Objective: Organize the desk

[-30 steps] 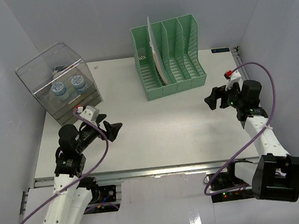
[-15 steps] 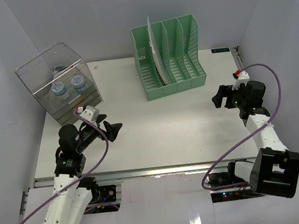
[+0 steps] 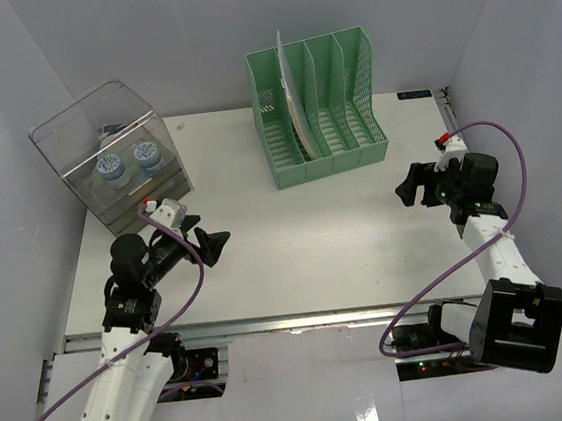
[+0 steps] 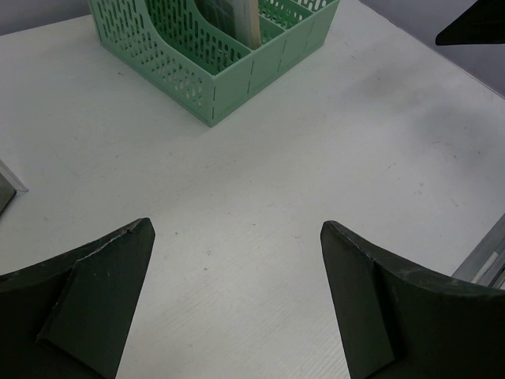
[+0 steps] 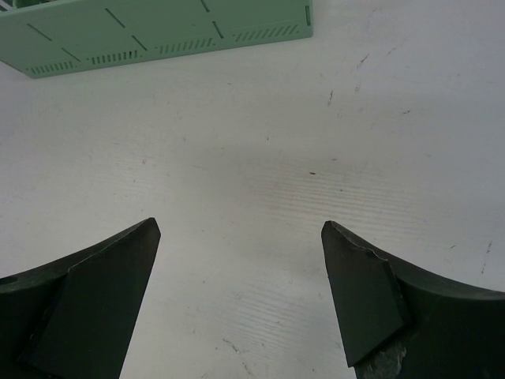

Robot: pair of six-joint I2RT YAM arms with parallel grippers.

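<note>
From above, the white desk (image 3: 296,259) fills the floor of a grey-walled (image 3: 3,149) bay, with a silver rail (image 3: 303,321) along its near edge. A green rack (image 3: 330,150) stands at the far middle. Pale sheets (image 3: 294,98) lean in a slot toward its left side. A clear box (image 3: 105,159) sits at the far left corner, holding two round blue-topped containers (image 3: 127,162) side by side.

The left gripper (image 3: 206,233) hangs over the desk's left part, just near-right of the box, jaws spread and empty. The right gripper (image 3: 411,185) hangs over the right part, near-right of the rack and apart from it, jaws likewise spread with nothing between them.

In the left wrist view, two dark fingers (image 4: 87,308) frame bare desk, wide apart and holding nothing. The rack stands far of them, one corner turned toward the camera, with the sheets showing in a slot. A strip of rail crosses the lower right edge. A black shape at the top right corner is cut off, and I cannot tell what it is.

In the right wrist view, the two fingers (image 5: 87,308) are again well parted over bare desk, gripping nothing. The surface has a few small dark scuffs (image 5: 359,67). The rack's slotted base lies along the far left edge.
</note>
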